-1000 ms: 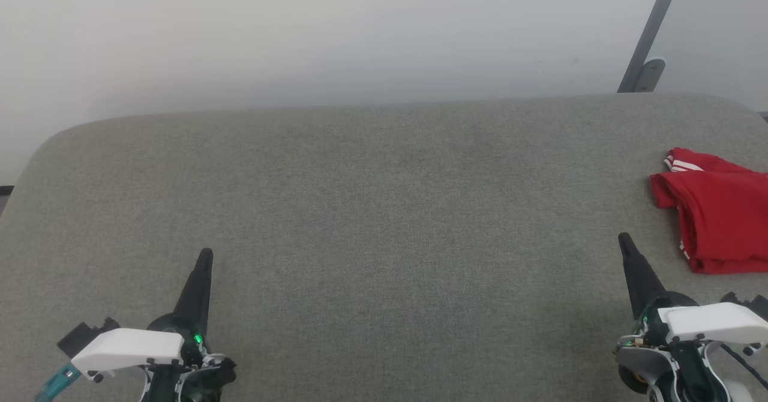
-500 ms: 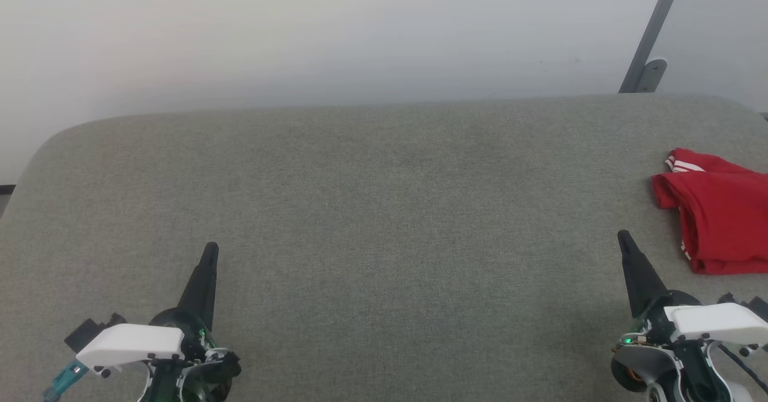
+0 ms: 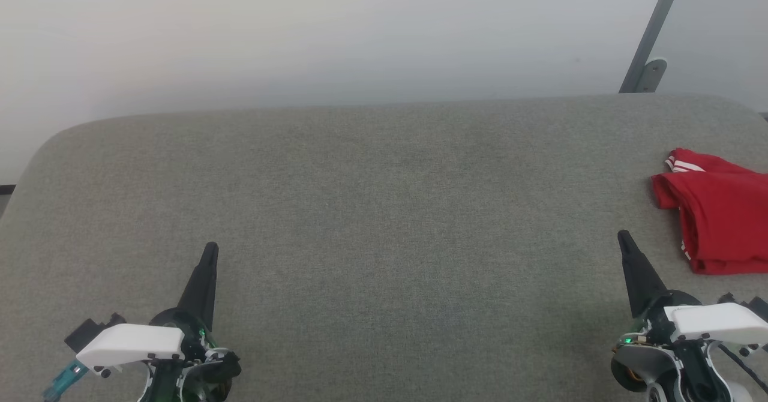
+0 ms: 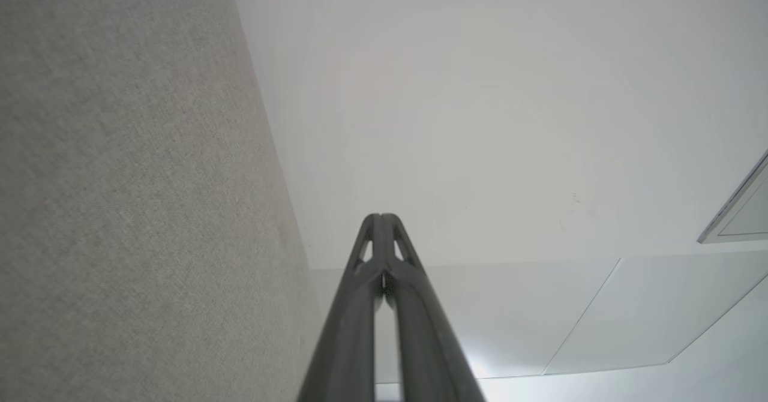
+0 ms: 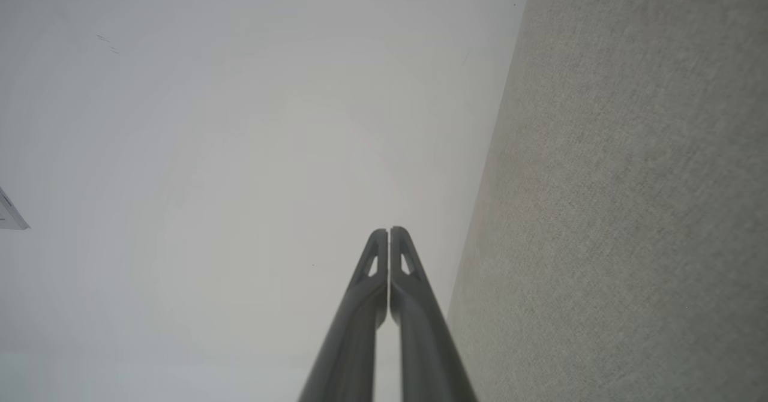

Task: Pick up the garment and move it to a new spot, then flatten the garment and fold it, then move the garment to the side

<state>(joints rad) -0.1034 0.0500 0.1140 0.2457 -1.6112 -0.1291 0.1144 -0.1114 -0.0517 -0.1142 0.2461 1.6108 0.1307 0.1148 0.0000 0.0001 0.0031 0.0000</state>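
Head view: garment (image 3: 720, 225) partly beyond right edge

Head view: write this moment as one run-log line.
red fabric garment at right of grey cloth surface | left gripper jaws shut, empty | right gripper jaws shut, empty

Right pincer (image 5: 389, 234) closed, empty; grey fabric surface (image 5: 630, 210) beside; white wall (image 5: 240, 120) beyond.
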